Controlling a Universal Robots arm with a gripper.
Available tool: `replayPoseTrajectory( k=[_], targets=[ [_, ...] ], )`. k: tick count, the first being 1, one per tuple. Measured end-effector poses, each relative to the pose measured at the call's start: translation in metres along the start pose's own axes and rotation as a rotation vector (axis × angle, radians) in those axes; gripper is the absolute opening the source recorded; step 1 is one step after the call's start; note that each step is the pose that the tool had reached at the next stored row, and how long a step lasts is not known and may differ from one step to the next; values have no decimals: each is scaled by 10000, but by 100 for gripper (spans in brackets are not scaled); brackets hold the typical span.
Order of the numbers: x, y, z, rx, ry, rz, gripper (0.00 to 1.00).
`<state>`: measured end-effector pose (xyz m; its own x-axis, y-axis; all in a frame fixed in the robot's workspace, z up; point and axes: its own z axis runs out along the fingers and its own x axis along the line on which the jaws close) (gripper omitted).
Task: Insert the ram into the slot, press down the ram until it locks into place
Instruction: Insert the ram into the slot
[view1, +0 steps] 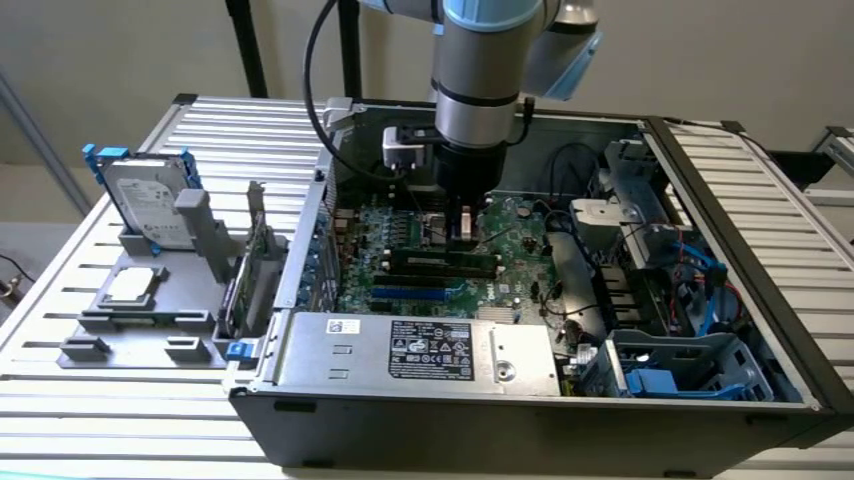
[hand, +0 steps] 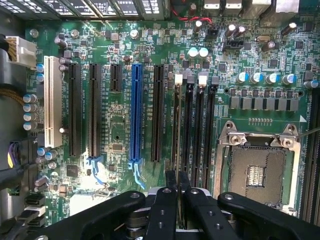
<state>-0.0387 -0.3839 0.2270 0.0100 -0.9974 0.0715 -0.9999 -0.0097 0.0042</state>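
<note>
So the ram (view1: 441, 263) is standing on edge in the slot (hand: 178, 79), inside the open PC case (view1: 400, 400) on the tabletop (view1: 134, 400). Its long axis runs left to right in the exterior view. The end effector (hand: 177, 175) is straight above it, about mid-length, fingers (hand: 171, 200) narrow and seemingly pinching the stick's top edge. Can't tell if it's locked.

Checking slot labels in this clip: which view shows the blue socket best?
The wrist view: the blue socket runs full-length, seen head-on, between black sockets. The exterior view shows it as a short, slanted blue strip.
</note>
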Motion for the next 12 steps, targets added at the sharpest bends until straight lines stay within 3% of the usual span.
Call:
replayPoseTrajectory(
  k=[12],
  targets=[
    [-1, -14, 5, -1, 0, 1, 13]
  ],
)
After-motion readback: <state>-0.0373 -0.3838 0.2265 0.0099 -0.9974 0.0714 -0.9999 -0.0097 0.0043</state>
